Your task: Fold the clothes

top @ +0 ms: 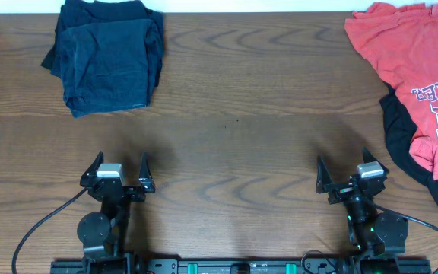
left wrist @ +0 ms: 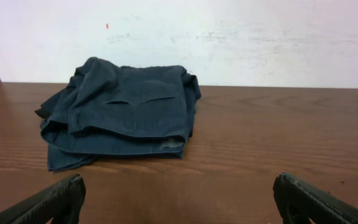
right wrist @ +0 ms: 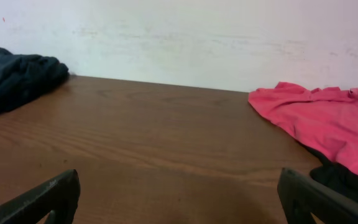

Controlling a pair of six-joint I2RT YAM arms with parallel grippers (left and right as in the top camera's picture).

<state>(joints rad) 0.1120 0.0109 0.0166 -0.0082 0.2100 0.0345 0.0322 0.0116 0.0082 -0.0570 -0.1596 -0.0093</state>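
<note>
A folded dark navy garment (top: 106,55) lies at the table's far left; it also shows in the left wrist view (left wrist: 126,113) and at the left edge of the right wrist view (right wrist: 14,78). A crumpled red T-shirt (top: 417,68) with white lettering lies at the far right on top of a black garment (top: 401,141); both show in the right wrist view, the red shirt (right wrist: 316,118) above the black garment (right wrist: 347,180). My left gripper (top: 119,169) is open and empty near the front edge. My right gripper (top: 343,176) is open and empty near the front edge.
The brown wooden table (top: 234,114) runs between the two clothing piles. A white wall (left wrist: 229,37) stands behind the table's far edge. Black cables (top: 44,224) run from the arm bases at the front.
</note>
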